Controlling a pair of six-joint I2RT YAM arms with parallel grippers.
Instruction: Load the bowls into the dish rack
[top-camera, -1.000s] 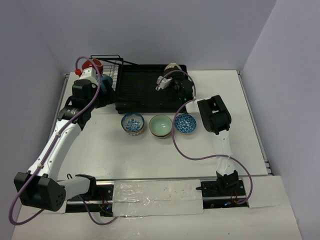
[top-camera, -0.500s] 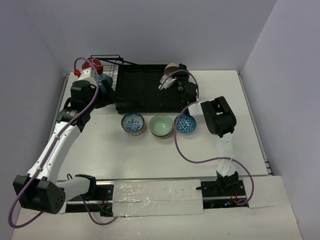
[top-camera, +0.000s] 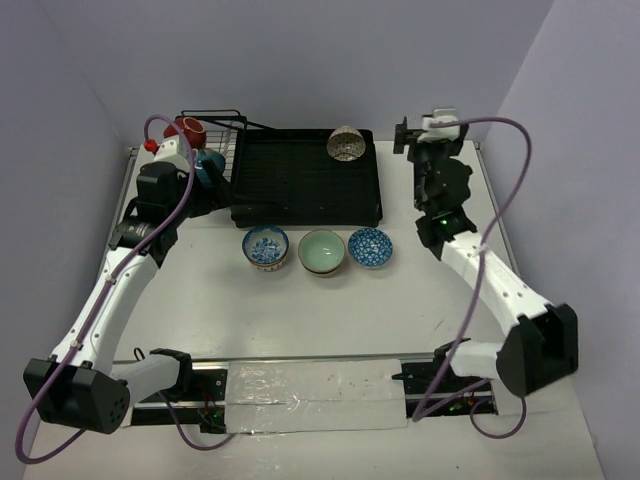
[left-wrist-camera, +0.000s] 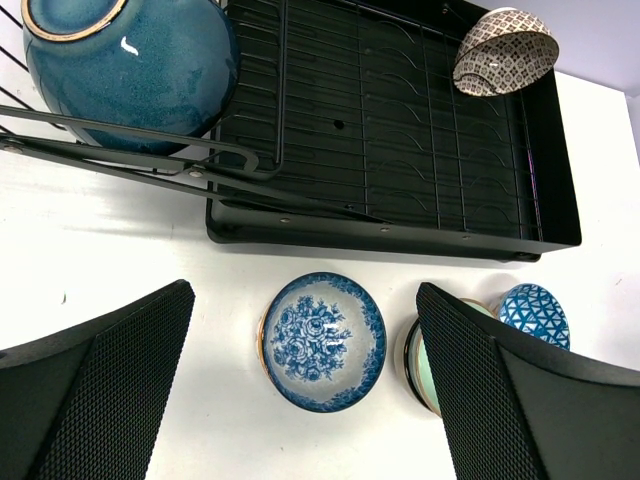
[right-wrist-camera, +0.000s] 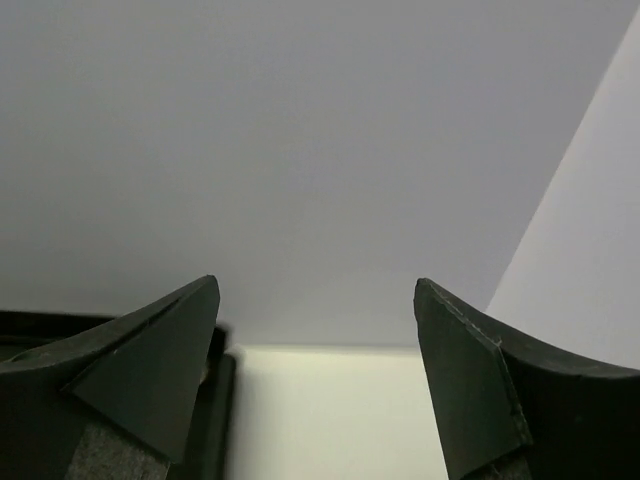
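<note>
The dark blue bowl (left-wrist-camera: 130, 60) at the dish rack (left-wrist-camera: 380, 238)'s basket end is cut by the left wrist picture's top edge. In front of the dish rack, the pale green bowl (left-wrist-camera: 414, 355) sits half hidden behind a finger (left-wrist-camera: 500, 400) of the left claw (left-wrist-camera: 303, 290).

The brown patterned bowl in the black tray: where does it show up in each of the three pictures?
Top external: patterned bowl, far right corner of the dish rack.
Left wrist: upper right, same corner, tilted.
Right wrist: not in it.
Shared landmark: the dish rack's ridged tray under the bowl, in those two views.
</note>
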